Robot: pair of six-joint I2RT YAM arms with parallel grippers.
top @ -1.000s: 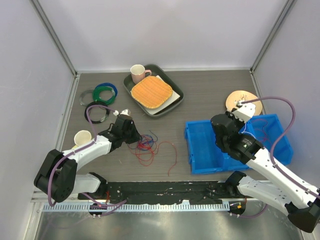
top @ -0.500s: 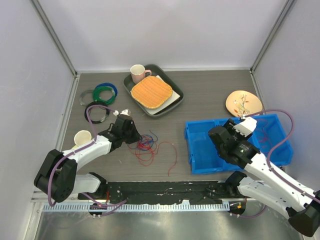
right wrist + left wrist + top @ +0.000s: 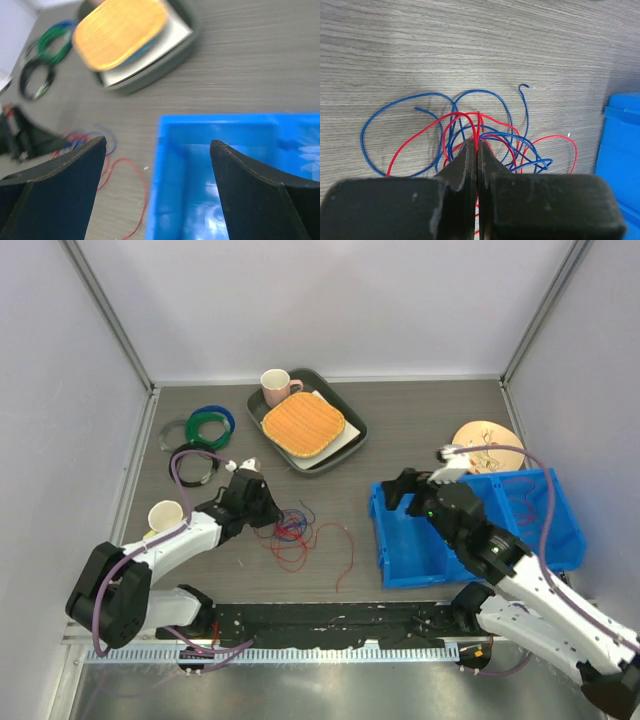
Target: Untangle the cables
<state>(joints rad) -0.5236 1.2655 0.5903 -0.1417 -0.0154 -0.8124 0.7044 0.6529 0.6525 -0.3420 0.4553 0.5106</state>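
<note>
The cables are thin red and blue strands in a loose tangle [image 3: 297, 530] on the wood table, left of centre. From the left wrist they show as overlapping loops [image 3: 485, 107]. My left gripper [image 3: 268, 514] lies low at the tangle's left edge. Its jaws [image 3: 476, 146] are pressed together with a red strand caught between them. My right gripper [image 3: 402, 492] hangs over the left end of the blue bin [image 3: 400, 552]. It is open [image 3: 157, 142] with nothing between its fingers. A red loop [image 3: 134, 170] lies just left of the bin.
At the back stands a dark tray [image 3: 345, 445] with an orange cloth [image 3: 303, 423] and a pink mug [image 3: 275, 387]. Green, blue and black ring coils [image 3: 205, 426] lie at the back left. A cup [image 3: 165, 515] sits beside the left arm; a plate [image 3: 487, 443] lies behind the bin.
My right gripper has opened wide and swung left from the bin's middle to its left end. The left gripper and the tangle have not moved.
</note>
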